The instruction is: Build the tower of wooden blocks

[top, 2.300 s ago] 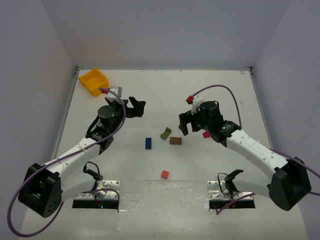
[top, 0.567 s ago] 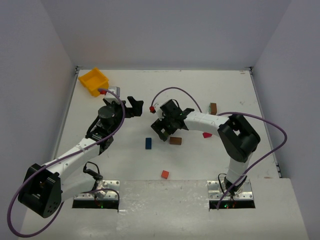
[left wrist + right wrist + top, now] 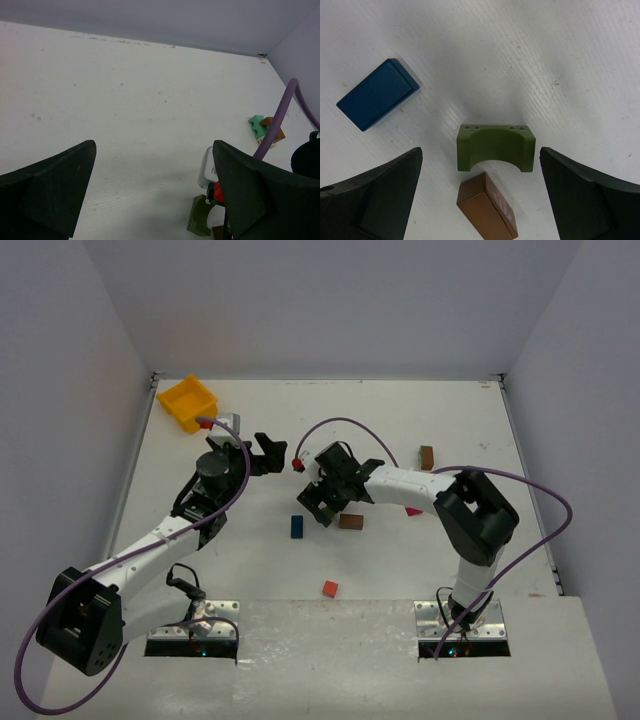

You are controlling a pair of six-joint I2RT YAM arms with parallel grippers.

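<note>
1. The greatest risk is a double catch. The right gripper (image 3: 322,502) hangs over the olive-green arch block (image 3: 495,148) with its jaws spread wide and nothing between them. A brown block (image 3: 487,212) lies just beside the arch's hollow side, and whether the two touch is unclear. A descent slightly off line would likely shove or pinch the brown block along with the arch.
2. The arch lies flat on its face. If it is gripped by its ends, it could pivot or slip when turned legs-down.
3. The wood block tower is begun. The blue block (image 3: 297,526), orange-red block (image 3: 330,588) and magenta block (image 3: 413,510) lie singly and apart on the white table (image 3: 400,570). Small pieces set off-centre would probably topple a narrow stack.
4. The left gripper (image 3: 270,452), jaws apart and empty, hovers near the right wrist. The two arms could knock each other if both work at the centre.
</note>
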